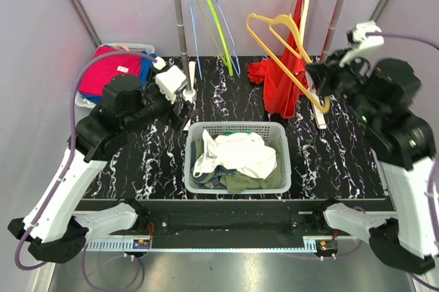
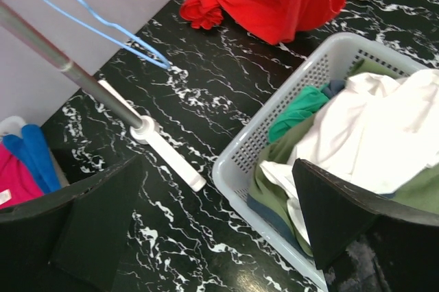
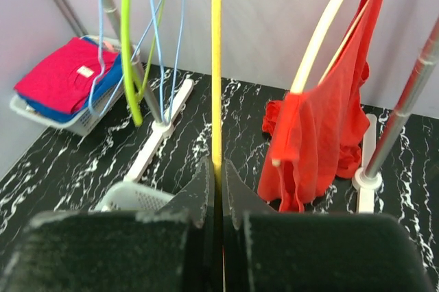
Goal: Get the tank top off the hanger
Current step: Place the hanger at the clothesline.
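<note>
Clenched on the bar of a yellow hanger (image 3: pixel 217 66), the right pincer (image 3: pixel 216 168) holds it just beside the red tank top (image 3: pixel 322 134), which hangs from a cream hanger (image 3: pixel 321 28) close to the rack's right post (image 3: pixel 405 107) and bunches on the marbled table (image 3: pixel 240 110). Over on the left, the left pincer (image 2: pixel 216 168) gapes wide above the table by a white basket (image 2: pixel 267 148) heaped with clothes. A green hanger (image 3: pixel 127 45) dangles farther along, and the folded pink garment (image 3: pixel 58 76) behind carries a small white tag (image 3: pixel 86 70) too tiny to read.
</note>
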Motion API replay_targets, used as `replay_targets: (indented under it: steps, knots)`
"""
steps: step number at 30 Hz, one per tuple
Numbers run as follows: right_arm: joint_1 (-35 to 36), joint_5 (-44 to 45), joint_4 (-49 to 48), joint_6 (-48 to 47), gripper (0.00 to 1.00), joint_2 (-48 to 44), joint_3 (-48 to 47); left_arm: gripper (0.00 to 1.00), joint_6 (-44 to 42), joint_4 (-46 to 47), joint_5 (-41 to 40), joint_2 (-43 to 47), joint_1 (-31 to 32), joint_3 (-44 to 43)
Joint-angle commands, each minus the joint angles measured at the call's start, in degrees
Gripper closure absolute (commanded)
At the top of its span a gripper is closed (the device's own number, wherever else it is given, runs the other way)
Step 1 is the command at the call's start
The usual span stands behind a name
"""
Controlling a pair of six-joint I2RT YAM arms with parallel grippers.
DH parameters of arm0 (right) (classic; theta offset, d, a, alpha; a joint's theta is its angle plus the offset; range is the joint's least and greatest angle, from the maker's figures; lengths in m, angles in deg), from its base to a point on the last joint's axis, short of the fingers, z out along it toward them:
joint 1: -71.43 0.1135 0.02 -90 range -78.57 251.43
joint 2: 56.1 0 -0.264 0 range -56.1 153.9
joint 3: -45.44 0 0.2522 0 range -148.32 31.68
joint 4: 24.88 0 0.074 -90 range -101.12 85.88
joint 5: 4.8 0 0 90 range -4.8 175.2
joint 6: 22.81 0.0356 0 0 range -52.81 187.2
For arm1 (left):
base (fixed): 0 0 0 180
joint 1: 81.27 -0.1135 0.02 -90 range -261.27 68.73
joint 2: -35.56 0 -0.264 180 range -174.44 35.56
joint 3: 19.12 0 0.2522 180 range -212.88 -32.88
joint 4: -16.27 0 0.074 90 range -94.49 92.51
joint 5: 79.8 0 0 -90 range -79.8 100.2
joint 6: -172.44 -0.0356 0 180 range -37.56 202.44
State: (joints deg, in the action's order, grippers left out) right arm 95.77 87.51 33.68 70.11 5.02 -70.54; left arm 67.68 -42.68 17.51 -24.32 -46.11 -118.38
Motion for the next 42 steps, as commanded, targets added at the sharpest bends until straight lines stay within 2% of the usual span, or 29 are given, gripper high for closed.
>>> replay_targets:
  steps: [1, 7, 11, 14, 25, 42]
  knots:
    - [0.1, 3.93, -12.53, 2.53, 1.0, 7.14, -3.95, 0.01, -1.05, 4.5, -4.76, -1.82, -0.35, -3.54]
    - [1.32, 9.9, -16.22, 5.43, 1.0, 15.41, -8.87, 0.01, -2.37, 5.9, -5.82, -1.3, -0.35, -1.7]
    - [6.41, 17.71, -17.2, 3.76, 1.0, 20.43, -13.87, 0.01, -2.73, 6.61, -5.64, -0.94, -0.35, 0.24]
    - [8.35, 20.27, -17.02, 3.32, 1.0, 24.03, -17.39, 0.01, -2.55, 6.61, -5.64, -1.12, -0.35, 0.5]
    - [9.5, 23.1, -13.42, 2.0, 1.0, 33.18, -26.37, 0.01, -3.43, 6.69, -5.91, 0.02, -0.35, 2.61]
    - [9.5, 22.13, -12.89, 4.2, 1.0, 35.03, -23.74, 0.01, -2.29, 6.34, -4.85, 0.64, -0.35, 2.52]
